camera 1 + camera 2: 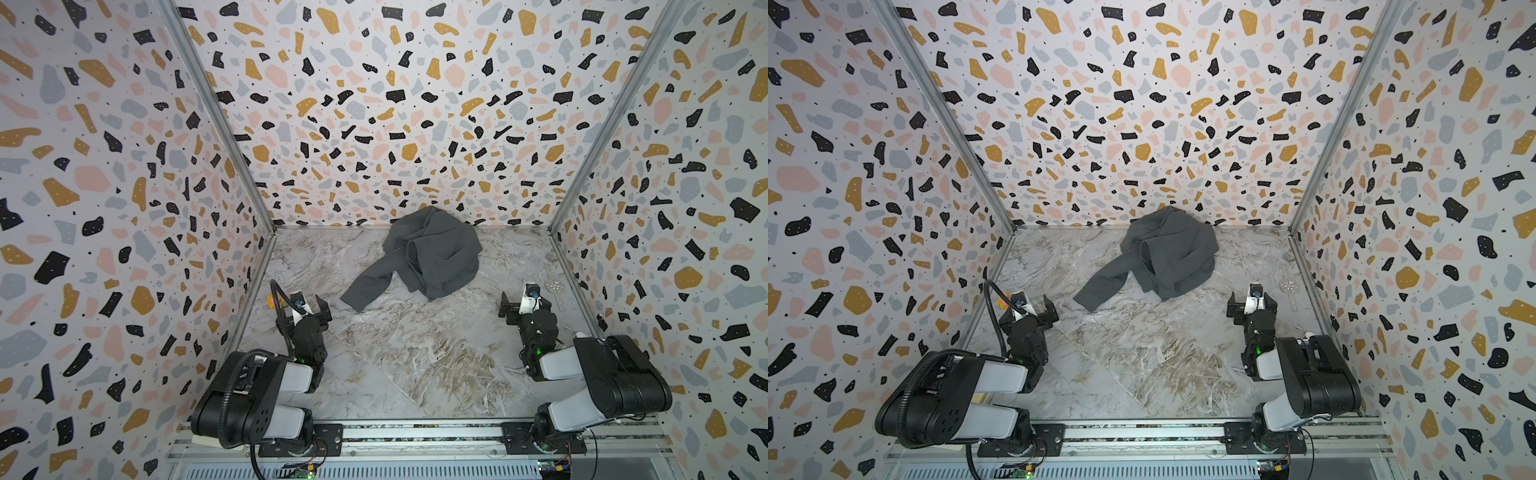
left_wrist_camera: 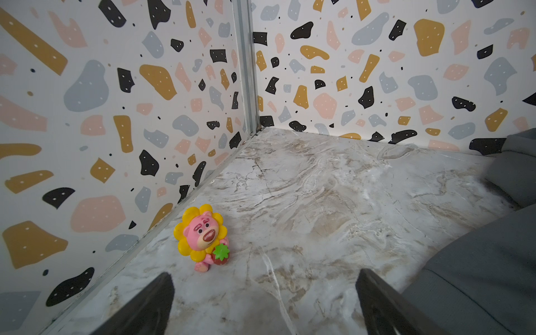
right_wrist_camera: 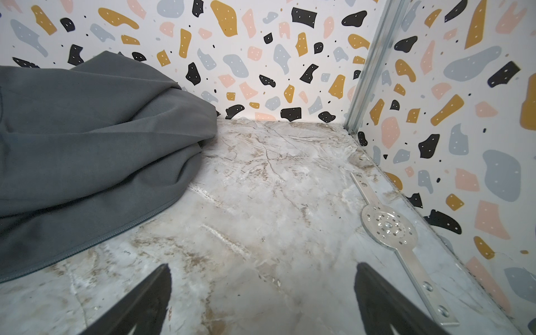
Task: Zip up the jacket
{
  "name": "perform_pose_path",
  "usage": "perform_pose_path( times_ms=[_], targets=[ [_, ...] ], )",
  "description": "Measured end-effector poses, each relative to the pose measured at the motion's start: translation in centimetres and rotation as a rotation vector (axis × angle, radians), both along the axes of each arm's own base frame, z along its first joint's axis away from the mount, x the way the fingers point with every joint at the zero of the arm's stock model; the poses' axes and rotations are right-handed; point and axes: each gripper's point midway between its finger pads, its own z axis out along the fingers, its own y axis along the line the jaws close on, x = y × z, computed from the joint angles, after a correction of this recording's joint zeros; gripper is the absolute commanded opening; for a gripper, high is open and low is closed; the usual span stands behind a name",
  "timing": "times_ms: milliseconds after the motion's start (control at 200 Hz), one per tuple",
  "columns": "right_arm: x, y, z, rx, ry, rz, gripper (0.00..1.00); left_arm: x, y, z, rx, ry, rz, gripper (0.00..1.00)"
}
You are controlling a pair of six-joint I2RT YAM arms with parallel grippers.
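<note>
- Top views, both alike: jacket in a crumpled charcoal heap at centre frame, at the far edge of the table, touching the back wall; one sleeve trailing toward the lower left of the heap.
- Spread wide and pinching nothing: left claw, left of centre in a top view, near the sleeve cuff yet apart from it.
- Spread just as wide, equally empty: right claw, right of centre, near the heap's right flank without touching.
- Right wrist view: a run of zipper tape along a jacket edge lying on the marble. No slider, pull tab or bottom pin to be found in any view, and no chest logo, so impossible to tell front from back.
- Judged as the very start: nothing zipped, nothing grasped, first reach yet to come.
- Best not to hunt for the slider inside the heap. Better to pinch a single layer at the exposed zipper edge with the right claw and the sleeve or shoulder with the left claw, then draw the cloth onto the bare middle of the table and lay it flat, front up.
- Once flat: line up both zipper halves, pin the hem below the slider with one claw, and pull the tab with the other in a straight, low line along the teeth.
- Worth keeping the sweep clear of the sunflower bear toy at the table's left edge and the perforated metal bracket at its right edge.
</note>
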Motion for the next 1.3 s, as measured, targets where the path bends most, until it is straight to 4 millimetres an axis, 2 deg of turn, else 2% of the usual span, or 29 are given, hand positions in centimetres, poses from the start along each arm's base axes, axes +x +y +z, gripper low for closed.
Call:
perform_pose_path(
  times_ms=[456, 546, 616, 686, 756, 866, 946, 1036, 1151, 1222, 1297],
  targets=[
    [0.0, -0.1, 0.1, 0.01, -0.003, -0.003, 0.99, 0.0, 0.0, 0.0, 0.0, 0.0, 0.0, 1.0],
    [-1.1, -0.4, 0.9, 0.008, -0.034, -0.026, 0.99, -0.1, -0.4, 0.5, 0.009, -0.003, -0.009, 1.0],
    [-2.4, -0.6, 1.9, 0.005, -0.064, -0.054, 0.99, -0.1, -1.0, 1.9, 0.004, -0.006, -0.011, 1.0],
    [-3.1, -0.9, 4.1, 0.015, -0.107, -0.074, 0.99, 0.6, -1.2, 4.6, -0.032, -0.05, 0.004, 1.0],
    [-3.4, -2.2, 7.5, 0.077, -0.173, -0.125, 0.99, 0.9, -1.2, 7.6, -0.082, -0.113, 0.014, 1.0],
    [-4.1, -5.5, 13.1, 0.239, -0.285, -0.213, 0.99, -0.3, -1.2, 11.5, -0.169, -0.219, 0.001, 1.0],
    [-4.2, -6.5, 15.9, 0.312, -0.317, -0.204, 0.99, -1.3, -1.3, 13.3, -0.215, -0.261, -0.024, 1.0],
    [-2.9, -4.6, 18.0, 0.387, -0.279, -0.086, 0.99, -2.1, -1.7, 15.0, -0.251, -0.29, -0.058, 1.0],
    [0.1, -0.7, 18.6, 0.464, -0.157, 0.093, 0.99, -2.8, -2.1, 16.3, -0.275, -0.284, -0.091, 1.0],
    [2.3, 3.1, 17.5, 0.479, -0.038, 0.201, 0.99, -3.0, -2.3, 16.1, -0.281, -0.249, -0.105, 1.0],
    [4.5, 8.6, 15.9, 0.46, 0.102, 0.329, 0.99, -3.1, -2.6, 15.3, -0.289, -0.202, -0.118, 1.0]
  ],
)
